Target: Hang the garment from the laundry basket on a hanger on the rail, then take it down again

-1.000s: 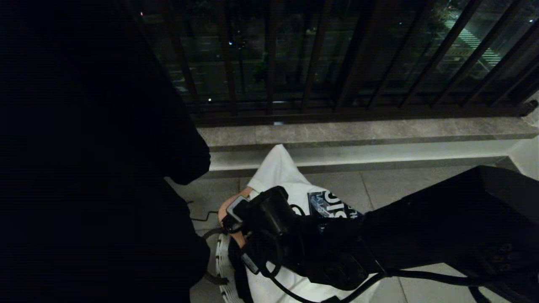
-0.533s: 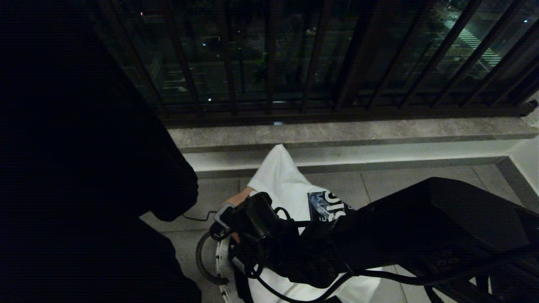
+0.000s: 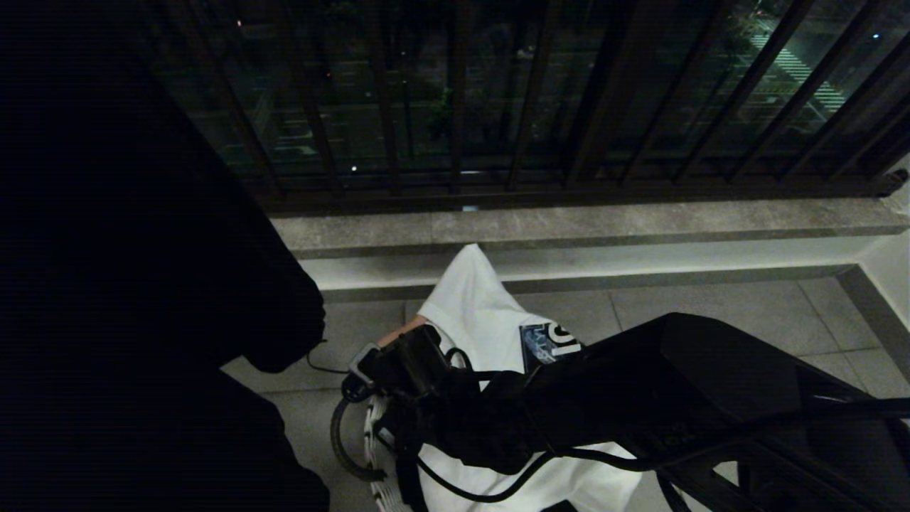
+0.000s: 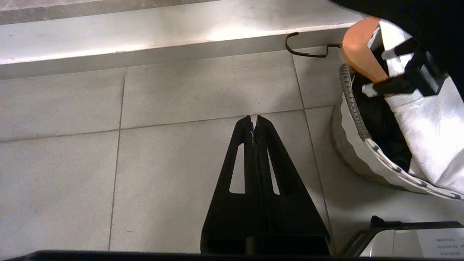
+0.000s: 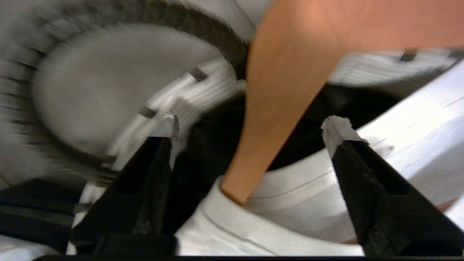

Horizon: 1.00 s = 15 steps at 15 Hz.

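The white printed garment [image 3: 483, 306] is draped over the laundry basket [image 3: 373, 434] on the floor, low in the head view. A wooden hanger [image 5: 282, 90] runs down into the garment's collar [image 5: 308, 203]. My right gripper [image 5: 253, 127] is open astride that hanger arm, and neither fingertip touches it. The left wrist view shows the basket [image 4: 362, 159], the hanger [image 4: 359, 50] with its black hook [image 4: 308, 54], and the right gripper [image 4: 377, 70] over it. My left gripper [image 4: 253, 119] hangs shut and empty over floor tiles, left of the basket. No clothes rail is in view.
Dark brown window bars [image 3: 455, 107] stand above a stone ledge [image 3: 569, 224] beyond the basket. A large dark shape [image 3: 128, 249] fills the left of the head view. Grey floor tiles [image 4: 145, 145] lie around the basket.
My right gripper has gone from shut to open around the hanger. The right arm has slid left and lower toward the basket. The dark shape at the left has drawn back leftward.
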### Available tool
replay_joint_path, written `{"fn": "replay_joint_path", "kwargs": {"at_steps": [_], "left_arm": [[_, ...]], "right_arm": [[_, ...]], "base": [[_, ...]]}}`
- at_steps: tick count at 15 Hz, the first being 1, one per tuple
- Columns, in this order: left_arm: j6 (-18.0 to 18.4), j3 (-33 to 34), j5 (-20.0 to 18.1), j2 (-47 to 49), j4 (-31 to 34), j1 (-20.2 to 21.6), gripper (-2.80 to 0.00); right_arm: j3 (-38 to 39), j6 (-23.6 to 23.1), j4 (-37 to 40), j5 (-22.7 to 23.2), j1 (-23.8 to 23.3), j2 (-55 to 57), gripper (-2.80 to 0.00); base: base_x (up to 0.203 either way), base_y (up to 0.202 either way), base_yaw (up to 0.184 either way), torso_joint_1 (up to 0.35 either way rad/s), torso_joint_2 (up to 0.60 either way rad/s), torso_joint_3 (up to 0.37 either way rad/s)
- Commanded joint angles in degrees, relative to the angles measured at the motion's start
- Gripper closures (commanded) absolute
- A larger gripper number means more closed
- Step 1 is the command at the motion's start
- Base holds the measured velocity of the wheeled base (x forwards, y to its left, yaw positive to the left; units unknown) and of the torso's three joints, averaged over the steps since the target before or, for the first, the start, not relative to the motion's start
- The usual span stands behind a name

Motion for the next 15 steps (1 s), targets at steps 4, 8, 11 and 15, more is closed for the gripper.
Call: {"fn": "replay_joint_path", "kwargs": {"at_steps": [4, 8, 11, 15], "left_arm": [[0.03, 0.18, -0.01, -0.01, -0.02, 0.02, 0.00], [0.03, 0.18, -0.01, -0.01, -0.02, 0.02, 0.00], [0.03, 0.18, -0.01, -0.01, -0.02, 0.02, 0.00], [0.03, 0.18, -0.01, -0.01, -0.02, 0.02, 0.00]], "right_arm": [[-3.85, -0.15, 0.25, -0.05, -0.82, 4.23, -2.80], [-6.04, -0.51, 0.34, -0.05, -1.96, 6.00, -2.80], [-7.48, -0.51, 0.34, -0.05, -2.52, 7.18, -2.80], [-8.60, -0.60, 0.43, -0.05, -2.66, 7.74, -2.80]], "base": [[0.000, 0.000, 0.000, 0.000, 0.00, 0.000], [0.000, 0.000, 0.000, 0.000, 0.00, 0.000], [0.000, 0.000, 0.000, 0.000, 0.00, 0.000], [0.000, 0.000, 0.000, 0.000, 0.00, 0.000]]}}
